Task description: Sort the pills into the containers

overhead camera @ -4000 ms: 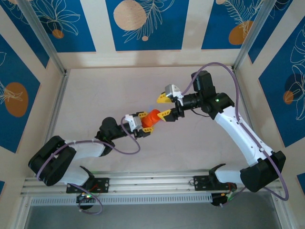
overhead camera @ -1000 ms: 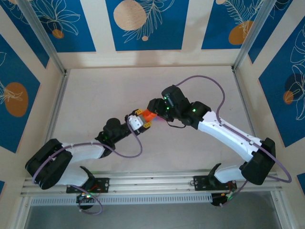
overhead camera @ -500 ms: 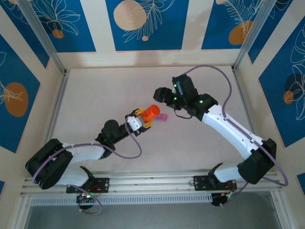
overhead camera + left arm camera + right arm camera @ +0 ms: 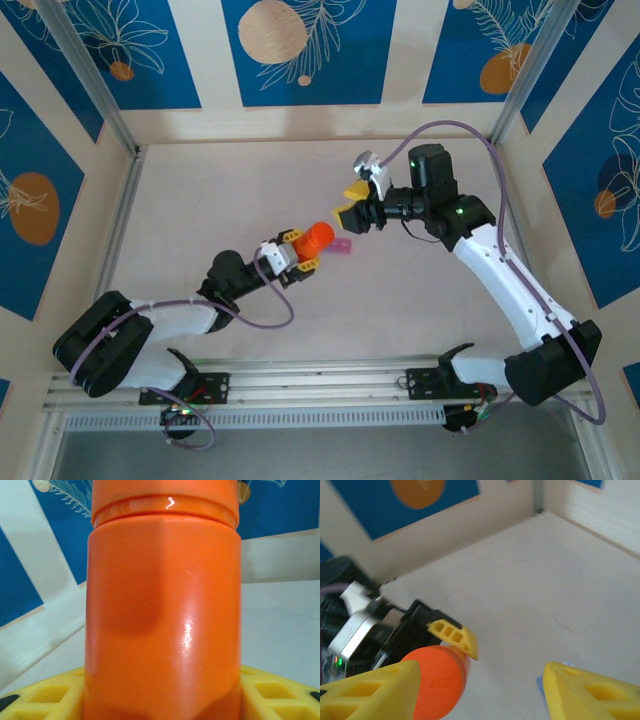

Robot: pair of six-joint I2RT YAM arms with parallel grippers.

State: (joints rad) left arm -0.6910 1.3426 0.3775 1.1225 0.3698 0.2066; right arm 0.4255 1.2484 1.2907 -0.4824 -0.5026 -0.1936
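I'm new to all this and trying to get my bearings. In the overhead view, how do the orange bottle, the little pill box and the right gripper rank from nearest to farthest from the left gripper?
1. The orange bottle: clamped in the left gripper itself.
2. The pill box: on the table just right of the bottle.
3. The right gripper: farther off, up and to the right, jaws apart.

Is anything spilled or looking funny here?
No spill shows. The round orange plastic bottle looks funny: the left end effector holds it tipped sideways, beside the small pink plastic pill-box.
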